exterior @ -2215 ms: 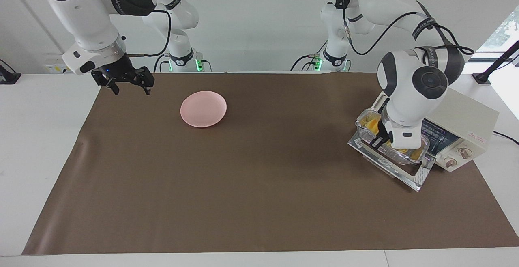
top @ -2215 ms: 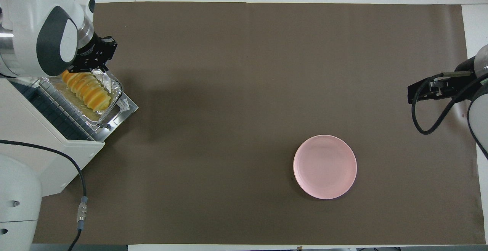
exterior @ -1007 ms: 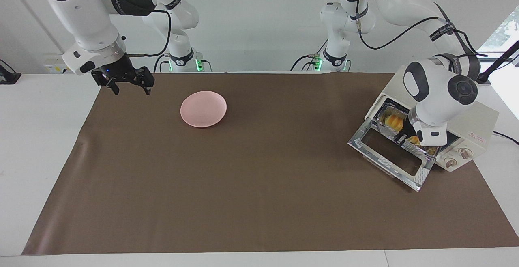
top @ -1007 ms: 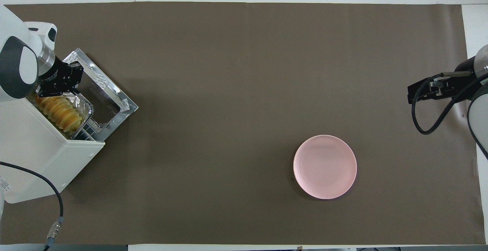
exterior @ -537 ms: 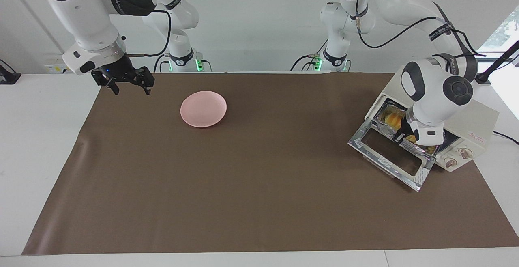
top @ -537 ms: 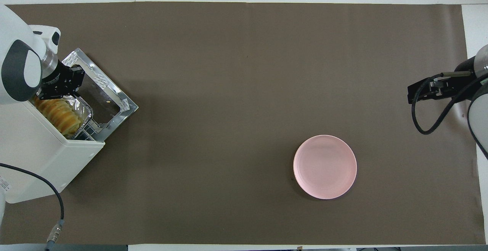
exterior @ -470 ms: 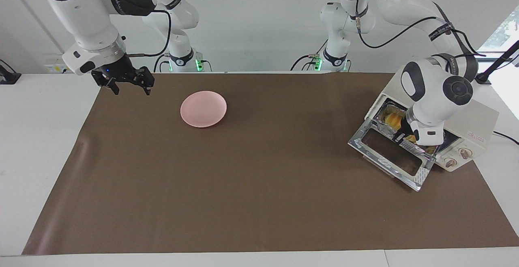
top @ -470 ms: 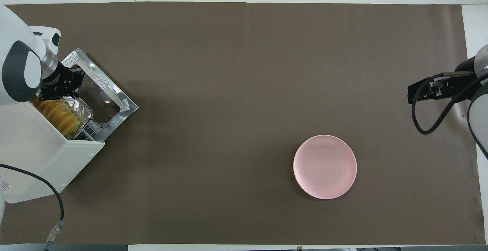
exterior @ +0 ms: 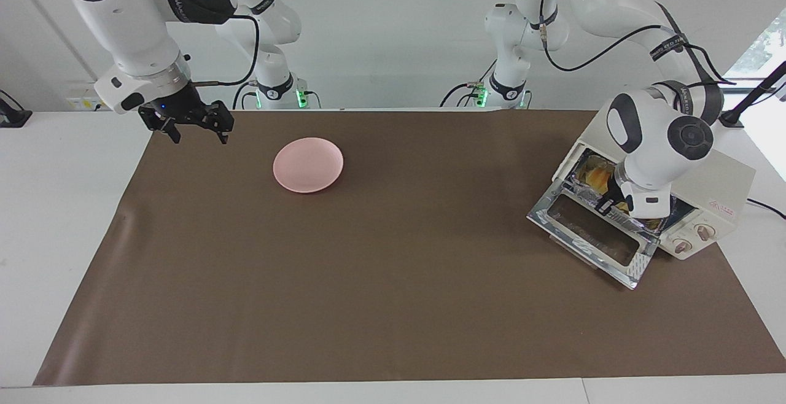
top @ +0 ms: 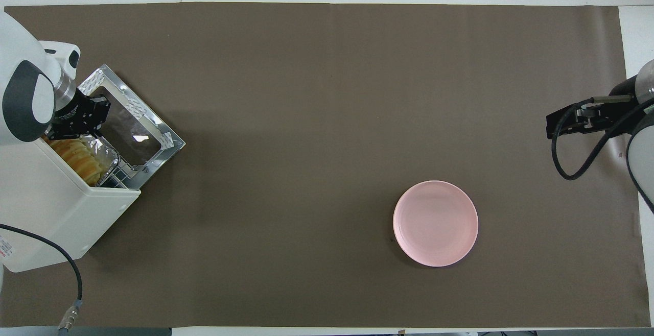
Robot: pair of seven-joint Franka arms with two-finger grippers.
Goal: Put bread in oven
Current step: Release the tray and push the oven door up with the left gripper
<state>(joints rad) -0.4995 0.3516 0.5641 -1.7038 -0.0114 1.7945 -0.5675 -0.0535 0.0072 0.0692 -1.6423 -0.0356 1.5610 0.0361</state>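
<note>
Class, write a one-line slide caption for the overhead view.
Left gripper at open oven holding bread; right gripper waits.

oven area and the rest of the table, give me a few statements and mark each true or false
1. The oven door is down, open. True.
2. The bread lies on the pink plate. False: it sits in the foil tray at the oven's mouth; nothing shows on the plate.
3. The left gripper is at the oven's opening, by the tray. True.
4. The right gripper is over the plate. False: it waits over the mat's edge at the right arm's end of the table, apart from the plate.
5. The oven stands at the left arm's end of the table. True.
</note>
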